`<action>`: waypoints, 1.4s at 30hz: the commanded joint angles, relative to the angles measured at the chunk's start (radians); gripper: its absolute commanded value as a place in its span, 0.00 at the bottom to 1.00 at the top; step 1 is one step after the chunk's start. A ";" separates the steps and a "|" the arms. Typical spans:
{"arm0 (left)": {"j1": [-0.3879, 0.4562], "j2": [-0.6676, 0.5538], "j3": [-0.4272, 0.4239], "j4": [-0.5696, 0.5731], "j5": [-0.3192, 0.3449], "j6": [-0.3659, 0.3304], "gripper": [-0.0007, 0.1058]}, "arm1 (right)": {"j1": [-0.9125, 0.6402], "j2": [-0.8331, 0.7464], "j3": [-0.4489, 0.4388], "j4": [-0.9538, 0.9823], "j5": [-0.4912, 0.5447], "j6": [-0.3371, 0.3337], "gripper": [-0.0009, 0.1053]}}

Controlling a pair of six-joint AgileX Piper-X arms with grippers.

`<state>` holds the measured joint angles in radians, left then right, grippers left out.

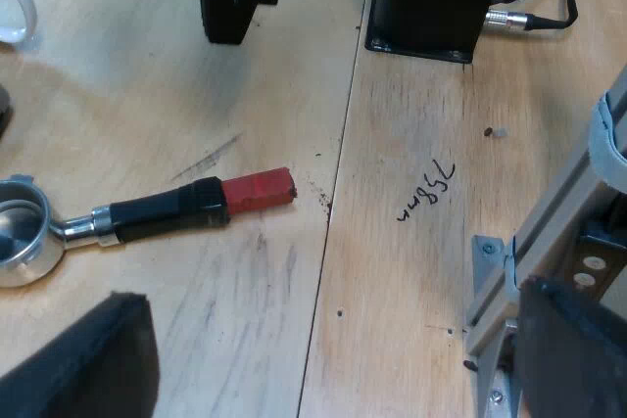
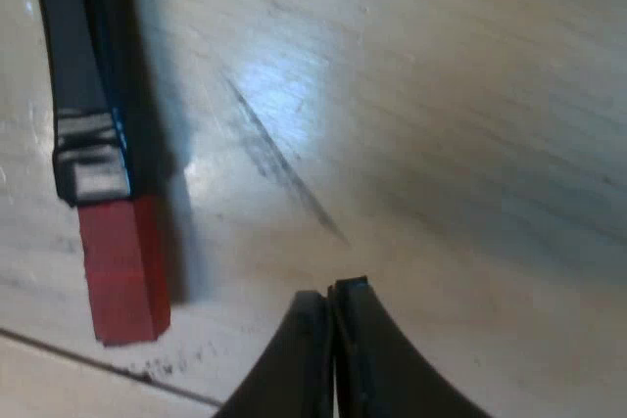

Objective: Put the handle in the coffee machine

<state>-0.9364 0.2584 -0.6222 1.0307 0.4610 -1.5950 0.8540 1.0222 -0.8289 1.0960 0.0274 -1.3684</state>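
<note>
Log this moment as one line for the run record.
holder: loose, lying on table | right gripper: jaws shut, beside red end | left gripper: jaws open, above table

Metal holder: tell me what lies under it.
The metal holder lies loose on the wooden table, from its basket to its red end. Only wood shows around it; the patch directly beneath the basket and handle is covered by the holder itself.
</note>
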 commanded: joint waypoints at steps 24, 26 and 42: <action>-0.003 0.006 -0.005 -0.012 -0.023 -0.001 0.72 | 0.001 0.031 0.157 -0.252 -0.009 0.006 0.01; -0.003 0.006 -0.005 -0.012 -0.023 -0.001 0.72 | 0.001 0.049 0.157 -0.254 -0.009 0.006 0.01; -0.003 0.006 -0.005 -0.012 -0.023 -0.001 0.72 | 0.001 0.223 0.157 -0.254 -0.076 -0.005 0.01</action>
<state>-0.9364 0.2584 -0.6222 1.0307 0.4467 -1.5950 0.8540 1.2432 -0.6738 0.8323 -0.0288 -1.3666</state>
